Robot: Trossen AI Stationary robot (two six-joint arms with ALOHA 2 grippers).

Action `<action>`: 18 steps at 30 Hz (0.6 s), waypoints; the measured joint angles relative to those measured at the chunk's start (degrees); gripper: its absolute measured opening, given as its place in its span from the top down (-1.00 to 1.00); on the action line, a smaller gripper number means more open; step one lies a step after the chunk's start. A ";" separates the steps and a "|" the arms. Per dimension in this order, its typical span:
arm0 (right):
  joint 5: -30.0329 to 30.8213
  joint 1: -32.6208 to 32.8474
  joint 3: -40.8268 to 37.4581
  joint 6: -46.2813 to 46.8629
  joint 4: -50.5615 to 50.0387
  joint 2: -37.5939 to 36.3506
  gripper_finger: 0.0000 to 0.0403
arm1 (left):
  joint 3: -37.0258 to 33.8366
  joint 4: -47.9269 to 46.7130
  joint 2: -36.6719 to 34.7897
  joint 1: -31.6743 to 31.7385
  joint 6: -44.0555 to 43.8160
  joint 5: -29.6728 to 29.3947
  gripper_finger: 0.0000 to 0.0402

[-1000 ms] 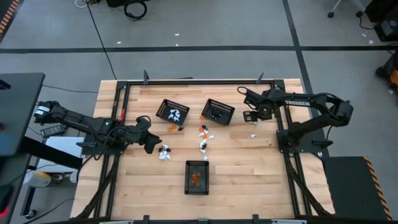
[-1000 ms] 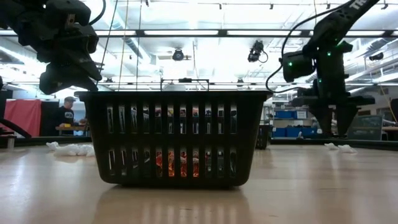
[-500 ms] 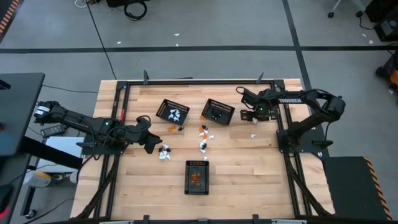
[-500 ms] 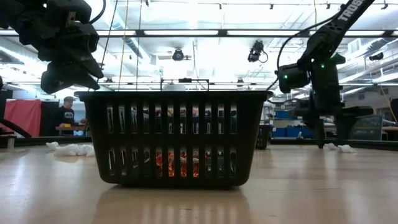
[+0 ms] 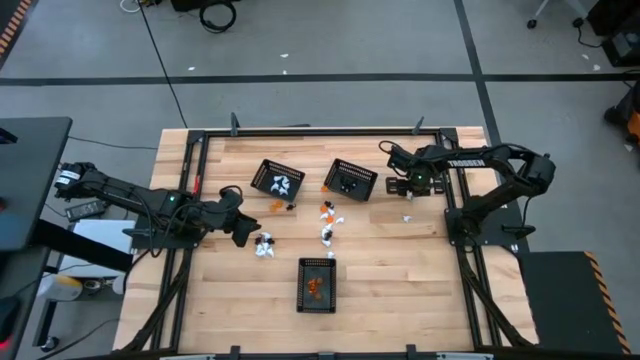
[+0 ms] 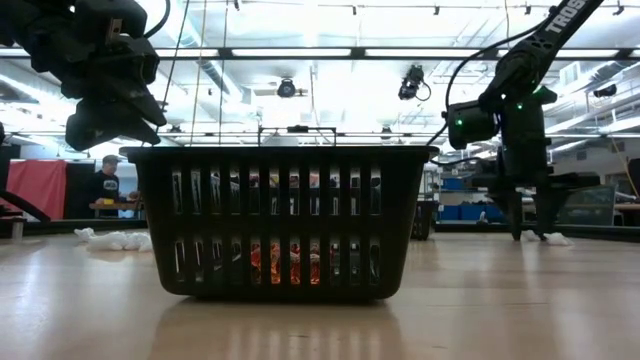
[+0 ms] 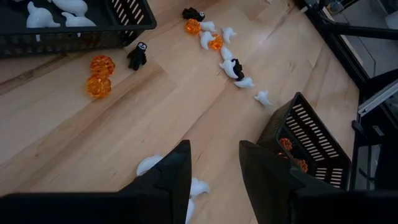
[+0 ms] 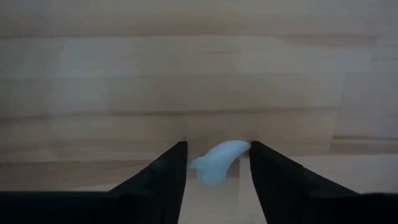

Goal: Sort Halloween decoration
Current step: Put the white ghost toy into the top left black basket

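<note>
The Halloween decoration lies in small heaps on the wooden table: a loose row of white, orange and black trinkets (image 5: 328,222) mid-table, two orange ones (image 7: 99,76), and a white heap (image 5: 265,247) at the left. My right gripper (image 8: 217,146) points straight down at the far right, open around a white ghost trinket (image 8: 219,160). My left gripper (image 7: 214,165) hovers open above the white heap, with nothing between its fingers. My right gripper has the white ghost trinket between its two fingers, coming from above and pointing down. The trinket's tapered end (image 8: 244,148) meets one finger and its rounder end (image 8: 194,165) reaches the other. The trinket lies on the table.
Three black mesh baskets stand on the table: one with white pieces (image 5: 277,179), one with black pieces (image 5: 351,180), and one near the front with orange pieces (image 5: 317,284). One more white bit lies near the right gripper. A black frame rims the table.
My right gripper has come down to the table top and rolled a little about its own axis. Its fingertips now stand on the wood on either side of the white trinket. The trinket itself has not moved.
</note>
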 joint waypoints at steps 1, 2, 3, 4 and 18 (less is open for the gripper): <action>-0.04 0.07 0.02 -0.16 0.06 0.00 0.16 | 0.00 -0.01 0.00 0.00 0.37 0.01 0.29; -0.21 0.16 0.00 -0.50 0.06 0.00 0.20 | 0.00 -0.01 0.00 0.00 0.73 0.03 0.29; -0.39 0.25 0.00 -1.01 0.10 0.02 0.23 | 0.00 0.01 0.00 0.00 1.21 0.01 0.29; -0.54 0.46 0.00 -1.22 0.11 0.02 0.26 | 0.00 -0.03 0.00 0.00 1.44 0.01 0.29; -1.25 3.07 0.01 -2.74 0.21 0.04 0.38 | 0.00 -0.09 0.00 0.00 1.95 0.01 0.29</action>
